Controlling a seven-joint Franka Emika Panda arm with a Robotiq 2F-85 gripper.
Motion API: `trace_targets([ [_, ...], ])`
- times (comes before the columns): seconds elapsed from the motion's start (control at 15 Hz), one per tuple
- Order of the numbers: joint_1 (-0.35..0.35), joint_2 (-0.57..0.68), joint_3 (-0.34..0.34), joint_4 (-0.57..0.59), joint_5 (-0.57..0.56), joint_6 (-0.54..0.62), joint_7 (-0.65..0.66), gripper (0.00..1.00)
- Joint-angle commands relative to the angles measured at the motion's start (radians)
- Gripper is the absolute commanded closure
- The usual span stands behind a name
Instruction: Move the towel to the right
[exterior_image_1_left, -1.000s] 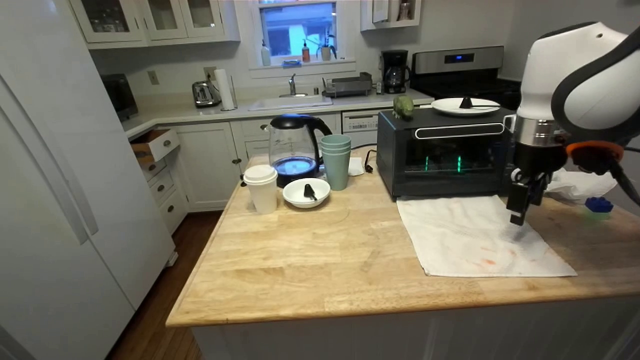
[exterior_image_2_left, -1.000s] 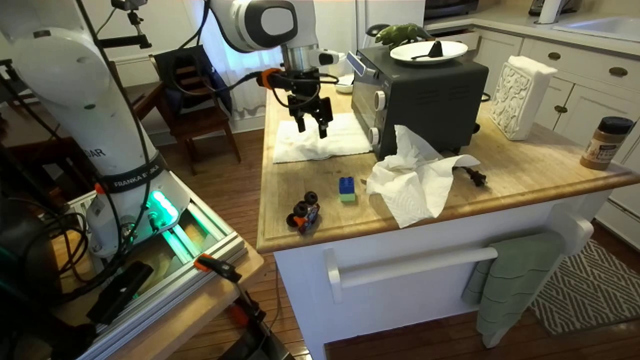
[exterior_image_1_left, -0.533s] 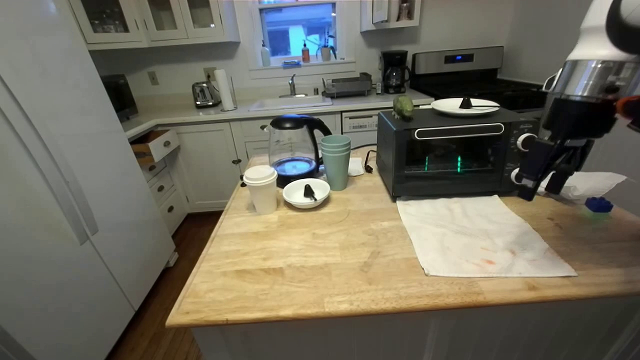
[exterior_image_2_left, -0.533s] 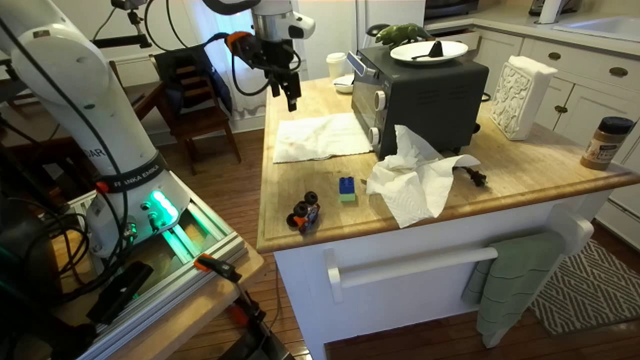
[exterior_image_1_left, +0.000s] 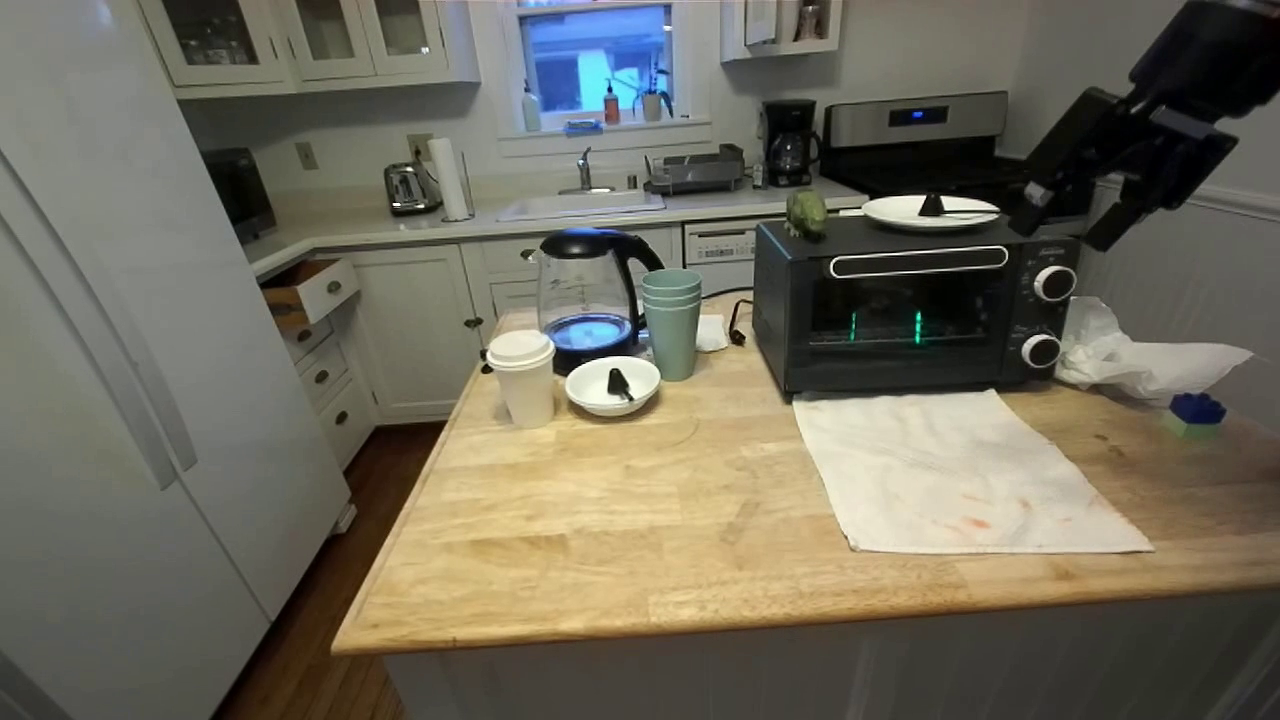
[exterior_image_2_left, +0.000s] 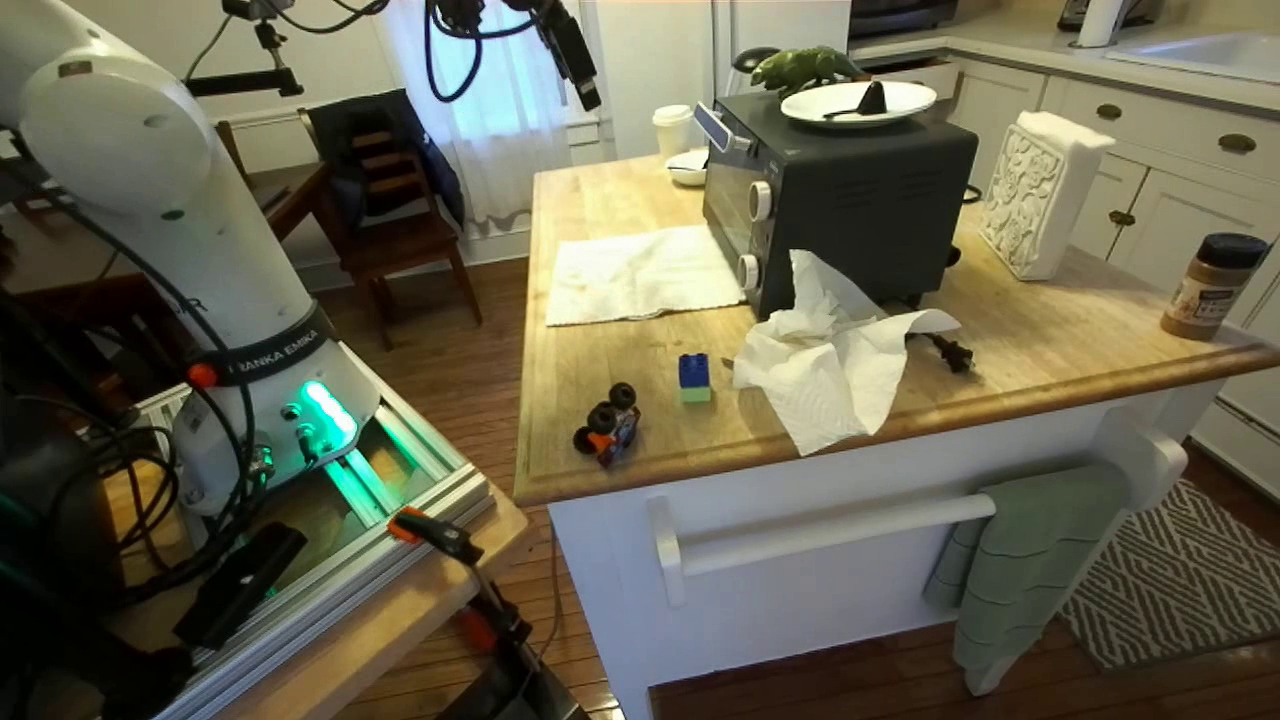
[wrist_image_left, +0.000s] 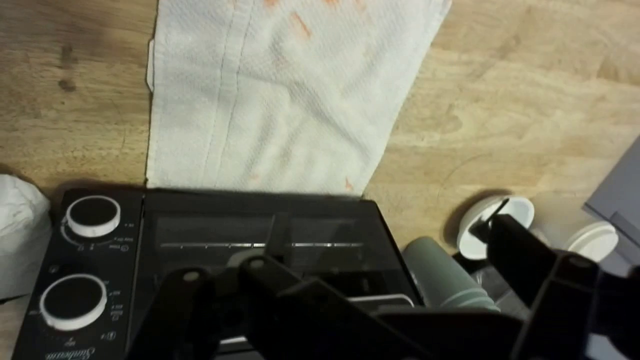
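Note:
A white towel with faint orange stains (exterior_image_1_left: 960, 485) lies spread flat on the wooden island in front of the toaster oven. It also shows in an exterior view (exterior_image_2_left: 640, 275) and at the top of the wrist view (wrist_image_left: 285, 95). My gripper (exterior_image_1_left: 1068, 218) is high above the island, tilted, level with the top of the oven and apart from the towel. Its fingers stand wide apart with nothing between them, as the wrist view (wrist_image_left: 391, 225) also shows. In an exterior view only part of the gripper (exterior_image_2_left: 572, 60) shows at the top.
The black toaster oven (exterior_image_1_left: 900, 310) bears a white plate (exterior_image_1_left: 890, 212) and a green dinosaur toy (exterior_image_1_left: 806, 214). Crumpled paper (exterior_image_2_left: 835, 350), a blue and green block (exterior_image_2_left: 693, 378) and a small toy vehicle (exterior_image_2_left: 608, 425) lie nearby. Cups (exterior_image_1_left: 673, 330), a bowl (exterior_image_1_left: 612, 388) and a kettle (exterior_image_1_left: 590, 300) stand beyond the oven.
My gripper has risen from low over the towel to well above the island, moved back toward the robot base, and tilted. The towel has not moved.

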Motion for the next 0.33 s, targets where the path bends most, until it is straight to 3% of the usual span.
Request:
trace_targets([
  [0.0, -0.021, -0.019, 0.022, 0.005, -0.009, 0.009, 0.043, 0.0],
  [0.27, -0.062, -0.041, 0.057, 0.006, -0.026, 0.021, 0.1, 0.0],
])
